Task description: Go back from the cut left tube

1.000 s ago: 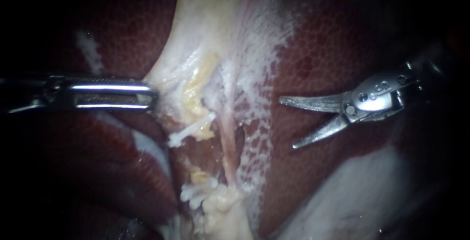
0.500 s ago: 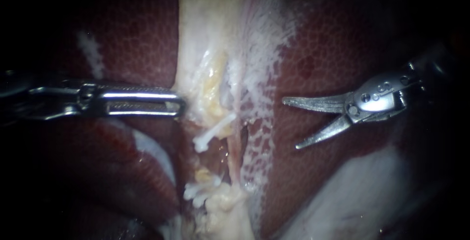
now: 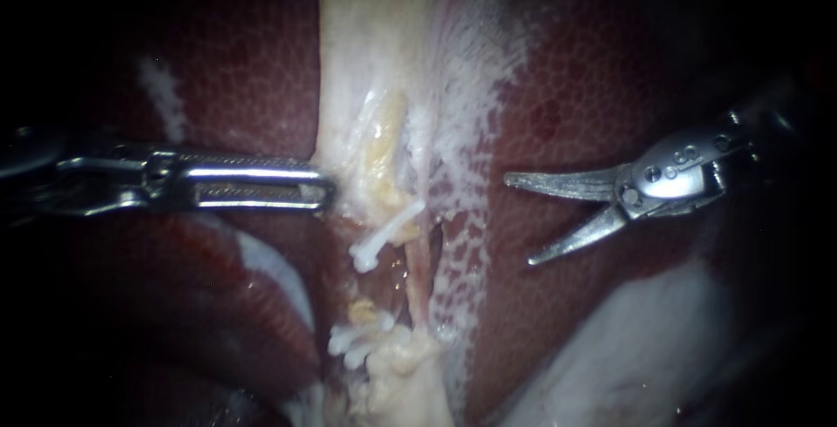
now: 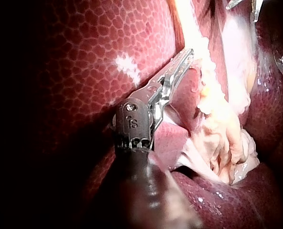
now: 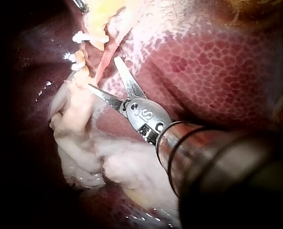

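Beside the cut tube (image 3: pixel 390 220), right instrument (image 3: pixel 518 220) end effector spread over liver (image 3: pixel 567 105), left instrument (image 3: pixel 328 190) clamping tissue (image 3: pixel 346 161) edge.

- Endoscope's in close over the pale band (image 3: pixel 384 87), facing flat onto it; my left instrument (image 3: pixel 330 192) comes in on one side of the band, my right instrument (image 3: pixel 518 220) on the other.
- Left wrist camera looks up its own shaft, tight on the band's edge, with liver (image 4: pixel 84 71) beside it.
- Right wrist camera looks along its shaft at the band from the opposite side.
- All three share the band; the endoscope and right wrist also share the white clips (image 5: pixel 84 37) on it.
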Controlling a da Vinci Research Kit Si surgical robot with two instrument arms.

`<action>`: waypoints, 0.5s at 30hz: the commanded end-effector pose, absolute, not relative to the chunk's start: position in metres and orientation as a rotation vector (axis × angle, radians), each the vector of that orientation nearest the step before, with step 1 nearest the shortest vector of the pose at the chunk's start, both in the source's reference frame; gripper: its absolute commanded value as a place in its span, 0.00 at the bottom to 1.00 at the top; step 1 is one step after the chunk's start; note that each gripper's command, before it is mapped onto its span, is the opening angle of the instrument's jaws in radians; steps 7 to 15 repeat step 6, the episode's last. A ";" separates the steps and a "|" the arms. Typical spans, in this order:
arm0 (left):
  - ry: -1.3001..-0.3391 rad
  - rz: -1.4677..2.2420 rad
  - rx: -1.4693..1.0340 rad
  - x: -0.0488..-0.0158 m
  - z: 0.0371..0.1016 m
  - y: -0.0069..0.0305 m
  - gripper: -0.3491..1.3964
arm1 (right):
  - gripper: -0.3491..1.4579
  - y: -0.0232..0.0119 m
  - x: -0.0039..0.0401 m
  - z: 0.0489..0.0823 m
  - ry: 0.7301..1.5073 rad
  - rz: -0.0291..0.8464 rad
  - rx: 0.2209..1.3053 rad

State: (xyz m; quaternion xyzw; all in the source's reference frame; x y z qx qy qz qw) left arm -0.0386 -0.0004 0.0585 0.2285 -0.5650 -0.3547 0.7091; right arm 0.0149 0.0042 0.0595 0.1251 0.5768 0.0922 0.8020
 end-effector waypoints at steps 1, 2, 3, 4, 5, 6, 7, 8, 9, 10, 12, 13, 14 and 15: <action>-1.254 -0.787 0.507 -0.0386 0.0585 -0.0004 0.00 | 0.98 0.0042 0.0149 0.0595 1.236 0.198 0.268; -1.254 -0.787 0.507 -0.0386 0.0585 -0.0004 0.00 | 0.98 0.0042 0.0149 0.0595 1.236 0.198 0.268; -1.253 -0.792 0.511 -0.0386 0.0585 -0.0004 0.00 | 0.98 0.0042 0.0149 0.0595 1.236 0.198 0.268; -1.253 -0.792 0.511 -0.0386 0.0585 -0.0004 0.00 | 0.98 0.0042 0.0149 0.0595 1.236 0.198 0.268; -1.253 -0.792 0.511 -0.0386 0.0585 -0.0004 0.00 | 0.98 0.0042 0.0149 0.0595 1.236 0.198 0.268; -1.253 -0.792 0.511 -0.0387 0.0585 -0.0004 0.00 | 0.98 0.0042 0.0149 0.0595 1.236 0.198 0.268; -1.253 -0.792 0.511 -0.0387 0.0585 -0.0004 0.00 | 0.98 0.0042 0.0149 0.0595 1.236 0.198 0.268; -1.253 -0.792 0.511 -0.0387 0.0585 -0.0004 0.00 | 0.98 0.0042 0.0149 0.0595 1.236 0.198 0.268; -1.253 -0.792 0.511 -0.0387 0.0585 -0.0004 0.00 | 0.98 0.0042 0.0149 0.0595 1.236 0.198 0.268; -1.253 -0.792 0.511 -0.0387 0.0585 -0.0004 0.00 | 0.98 0.0042 0.0149 0.0595 1.236 0.198 0.268; -1.253 -0.792 0.511 -0.0387 0.0585 -0.0004 0.00 | 0.98 0.0042 0.0149 0.0595 1.236 0.198 0.268; -1.253 -0.792 0.511 -0.0387 0.0585 -0.0004 0.00 | 0.98 0.0042 0.0149 0.0595 1.236 0.198 0.268; -1.253 -0.792 0.511 -0.0387 0.0585 -0.0004 0.00 | 0.98 0.0042 0.0149 0.0595 1.236 0.198 0.268; -1.253 -0.792 0.511 -0.0387 0.0585 -0.0004 0.00 | 0.98 0.0042 0.0149 0.0595 1.236 0.198 0.268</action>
